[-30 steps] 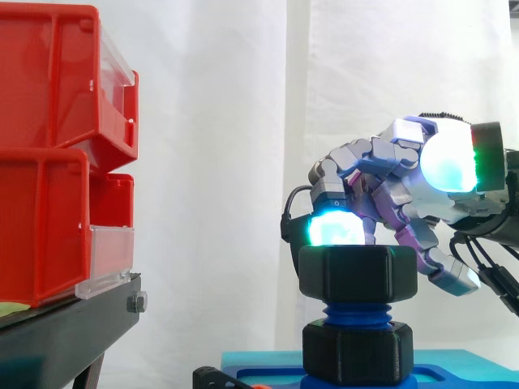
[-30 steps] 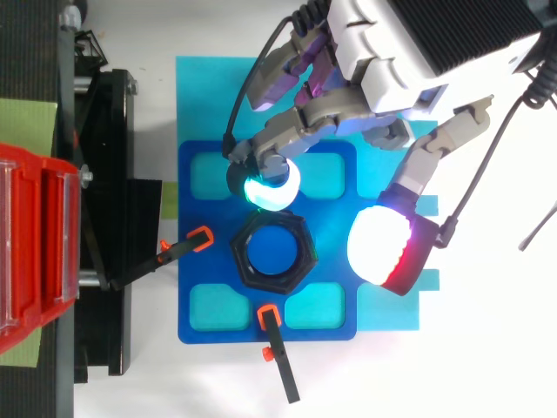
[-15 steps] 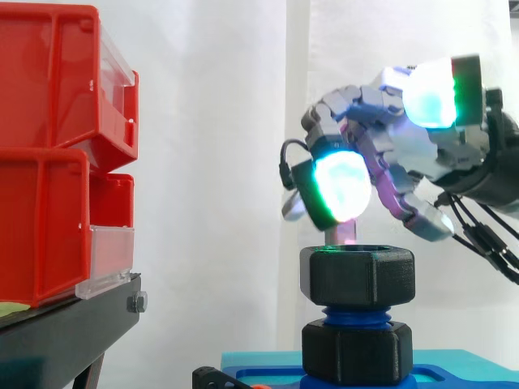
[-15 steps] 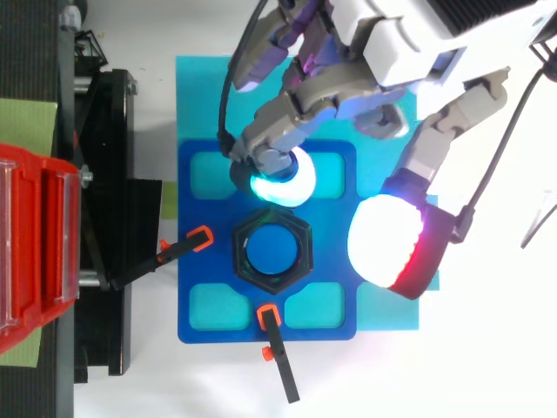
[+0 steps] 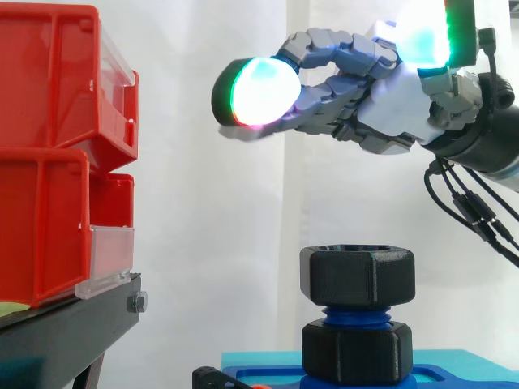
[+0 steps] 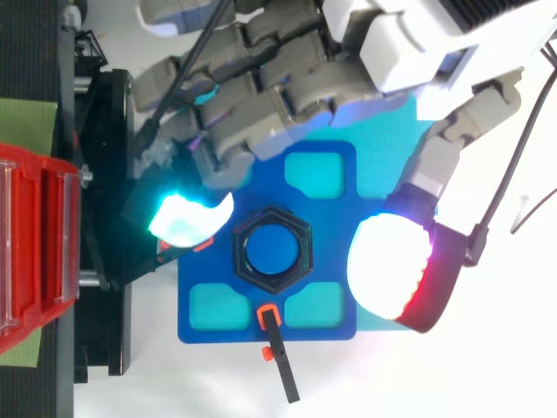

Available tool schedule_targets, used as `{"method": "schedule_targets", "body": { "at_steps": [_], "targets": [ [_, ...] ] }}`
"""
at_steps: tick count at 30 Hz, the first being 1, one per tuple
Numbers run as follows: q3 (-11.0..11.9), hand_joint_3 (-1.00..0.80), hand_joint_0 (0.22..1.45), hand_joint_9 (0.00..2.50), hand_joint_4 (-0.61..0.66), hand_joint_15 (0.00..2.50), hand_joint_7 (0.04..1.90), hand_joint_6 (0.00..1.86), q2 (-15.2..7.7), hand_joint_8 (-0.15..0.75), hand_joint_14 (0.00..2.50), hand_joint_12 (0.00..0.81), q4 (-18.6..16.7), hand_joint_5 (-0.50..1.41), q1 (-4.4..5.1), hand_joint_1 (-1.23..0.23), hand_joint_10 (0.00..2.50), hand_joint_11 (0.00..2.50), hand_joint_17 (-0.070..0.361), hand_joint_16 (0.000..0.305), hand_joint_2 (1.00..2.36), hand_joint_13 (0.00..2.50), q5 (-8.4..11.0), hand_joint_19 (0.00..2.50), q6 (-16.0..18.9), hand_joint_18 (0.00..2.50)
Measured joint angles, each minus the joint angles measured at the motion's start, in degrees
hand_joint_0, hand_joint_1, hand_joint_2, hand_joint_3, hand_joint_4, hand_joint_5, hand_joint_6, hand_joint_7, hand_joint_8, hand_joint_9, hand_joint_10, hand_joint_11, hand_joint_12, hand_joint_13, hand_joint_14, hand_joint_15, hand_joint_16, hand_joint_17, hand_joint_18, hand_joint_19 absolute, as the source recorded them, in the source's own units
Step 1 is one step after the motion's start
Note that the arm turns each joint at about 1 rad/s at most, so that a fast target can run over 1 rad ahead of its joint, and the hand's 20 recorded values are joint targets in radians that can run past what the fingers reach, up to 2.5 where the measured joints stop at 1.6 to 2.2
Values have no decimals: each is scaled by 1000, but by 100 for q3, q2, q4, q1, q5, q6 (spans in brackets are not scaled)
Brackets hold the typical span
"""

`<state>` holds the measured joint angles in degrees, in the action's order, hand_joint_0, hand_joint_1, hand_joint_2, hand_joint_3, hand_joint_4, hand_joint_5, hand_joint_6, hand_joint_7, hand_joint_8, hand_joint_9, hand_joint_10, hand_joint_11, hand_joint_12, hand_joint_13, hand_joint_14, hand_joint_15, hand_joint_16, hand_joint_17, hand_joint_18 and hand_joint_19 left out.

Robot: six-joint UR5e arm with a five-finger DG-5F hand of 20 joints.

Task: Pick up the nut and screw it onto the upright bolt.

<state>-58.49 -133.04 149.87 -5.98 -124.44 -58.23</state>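
**A:** Where's the nut?

**B:** The nut (image 5: 357, 278) sits level on top of the upright bolt (image 5: 357, 314). A few blue threads show beneath it, above a lower black hex piece (image 5: 357, 352). From above, the bolt's end shows through the nut's hole, so I'd judge it started on the thread but not run down.

**A:** And the hand?

**B:** The hand (image 5: 397, 113) hangs well above the nut, fingers (image 5: 255, 91) stretched nearly straight toward the bin side, thumb off to the other. It has hold of nothing.

**A:** Why the clamps?

**B:** The clamps (image 6: 268, 315) bite two edges of the blue plate (image 6: 322, 333) that carries the bolt, likely so the plate won't turn with the nut. The plate lies on a teal mat (image 5: 251, 358).

**A:** Room to work?

**B:** Plenty overhead, with open air between nut and hand. To one side stand the red bins (image 5: 49, 162) on their black stand (image 5: 73, 324), well apart from the nut, though the stand's edge runs close along the plate. The clamp handles reach out past the plate on two sides. I'd say fingers coming down around the nut should keep clear of those.
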Motion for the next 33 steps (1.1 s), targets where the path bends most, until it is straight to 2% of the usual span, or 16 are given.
{"method": "schedule_targets", "body": {
  "at_steps": [4,11,20,25,33],
  "targets": [
    [-112,-500,444,115,0,0,539,500,-2,166,0,336,-40,-294,39,-80,0,0,119,53,1000,47,32,0,-34,0],
    [-515,-500,441,14,-18,0,543,500,0,154,0,334,-275,-300,127,-39,0,0,116,52,1000,0,128,0,-49,0],
    [-616,-500,440,26,15,0,551,500,-2,166,0,336,-408,-284,143,-37,0,0,111,49,1000,0,128,0,-60,0],
    [-774,-500,439,77,36,0,550,500,-2,180,0,342,-492,-274,147,-60,0,0,111,49,1000,22,153,0,-83,0],
    [-854,-500,439,100,62,0,582,501,-4,188,0,347,-598,-264,158,-68,0,0,108,48,1000,48,376,0,-77,0]
  ]
}}
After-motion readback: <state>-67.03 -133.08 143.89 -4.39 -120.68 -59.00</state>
